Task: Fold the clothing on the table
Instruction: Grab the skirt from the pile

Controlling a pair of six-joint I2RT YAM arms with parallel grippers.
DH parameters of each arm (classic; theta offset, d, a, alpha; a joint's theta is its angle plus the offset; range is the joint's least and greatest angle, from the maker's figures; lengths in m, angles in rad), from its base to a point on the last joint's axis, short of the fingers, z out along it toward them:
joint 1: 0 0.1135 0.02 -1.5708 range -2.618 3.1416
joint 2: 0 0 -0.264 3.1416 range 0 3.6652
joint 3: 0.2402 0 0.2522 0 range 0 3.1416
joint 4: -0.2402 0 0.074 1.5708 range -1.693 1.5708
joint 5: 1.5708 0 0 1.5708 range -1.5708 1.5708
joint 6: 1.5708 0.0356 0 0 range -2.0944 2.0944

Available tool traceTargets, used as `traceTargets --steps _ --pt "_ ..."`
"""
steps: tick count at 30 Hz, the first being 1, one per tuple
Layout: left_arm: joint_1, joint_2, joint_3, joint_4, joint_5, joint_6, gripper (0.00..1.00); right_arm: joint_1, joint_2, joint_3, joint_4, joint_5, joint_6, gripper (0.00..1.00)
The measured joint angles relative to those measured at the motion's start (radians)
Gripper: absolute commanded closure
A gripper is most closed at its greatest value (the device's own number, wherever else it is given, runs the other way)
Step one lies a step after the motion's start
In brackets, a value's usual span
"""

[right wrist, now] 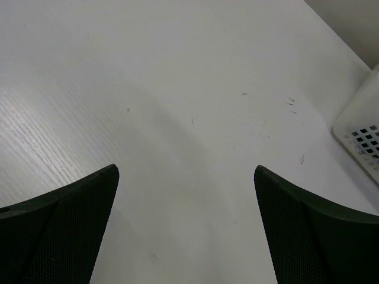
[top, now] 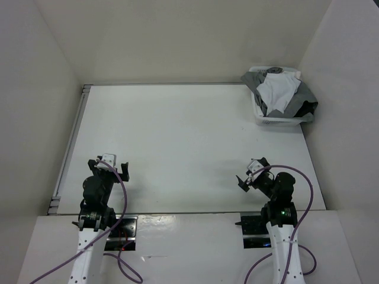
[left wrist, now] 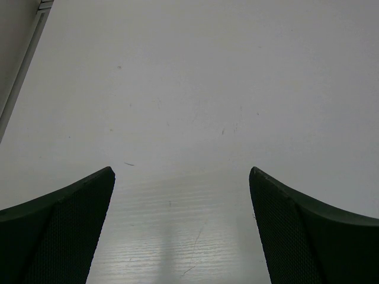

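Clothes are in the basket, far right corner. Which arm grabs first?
Right. The basket with the clothing sits in the far right corner, on the side of the right gripper; its wrist view shows the basket's edge. The left gripper faces only bare table. Both are open.

Overhead view: bright, even, diffuse light. The surface [top: 177, 148] is nearly washed out, shadows on it faint. Glare streak along the surface's near edge. Wrist views dimmer, greyish. Pale sheen on the surface between the left fingers [left wrist: 59, 236]. Left fingers and right fingers [right wrist: 65, 236] near-black, edges soft, mesh barely legible.
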Motion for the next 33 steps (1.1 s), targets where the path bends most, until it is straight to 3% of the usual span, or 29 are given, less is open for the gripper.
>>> traceTargets --steps 15,19,24,29,33 --pt "0.0 0.0 0.0 0.0 0.0 0.0 0.0 0.003 0.0 0.002 0.02 0.02 0.056 0.02" --pt "0.0 0.0 0.0 0.0 0.0 0.0 0.0 0.005 0.001 0.053 0.096 0.126 0.212 0.02" --pt "0.0 0.0 0.0 0.0 0.0 0.0 0.0 0.005 0.003 0.277 0.244 0.354 0.401 0.02" --pt "0.0 0.0 0.0 0.0 0.0 0.0 0.0 0.005 0.018 0.487 0.248 0.547 0.506 0.02" --pt "0.0 0.0 0.0 0.0 0.0 0.0 0.0 0.005 0.147 0.583 0.227 0.637 0.564 0.02"
